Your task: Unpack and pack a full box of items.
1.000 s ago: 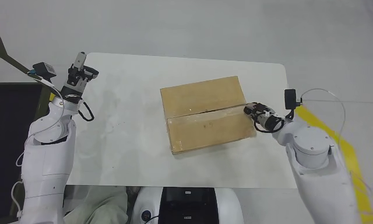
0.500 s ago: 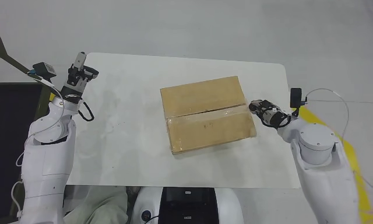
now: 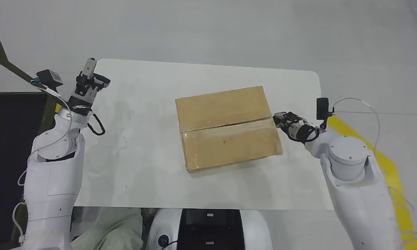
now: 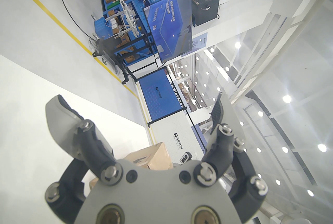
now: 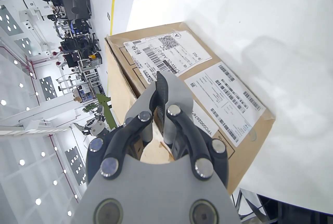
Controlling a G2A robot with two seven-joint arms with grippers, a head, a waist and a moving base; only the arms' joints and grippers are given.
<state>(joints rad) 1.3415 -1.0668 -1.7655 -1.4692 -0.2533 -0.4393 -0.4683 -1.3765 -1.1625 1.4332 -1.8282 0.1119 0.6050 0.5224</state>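
A closed brown cardboard box [image 3: 228, 127] lies in the middle of the white table [image 3: 143, 165], its two top flaps meeting in a seam along its length. My right gripper [image 3: 279, 118] is at the box's right end. In the right wrist view its jaws [image 5: 159, 87] are shut, empty, with the tips against the labelled end face of the box [image 5: 229, 102]. My left gripper [image 3: 91, 71] is held over the table's far left corner, away from the box. It is open [image 4: 138, 105] and empty, pointing off into the room, with the box [image 4: 153, 154] well off to its right.
The table has free room left of the box and along its front edge. A black surface [image 3: 13, 120] adjoins the table's left side. A yellow floor line [image 3: 391, 172] runs past the right edge. A thin cable [image 3: 365, 110] loops off my right arm.
The right gripper drew back a little, then came forward against the box's right end. The box has slid slightly to the left. The left arm has not moved.
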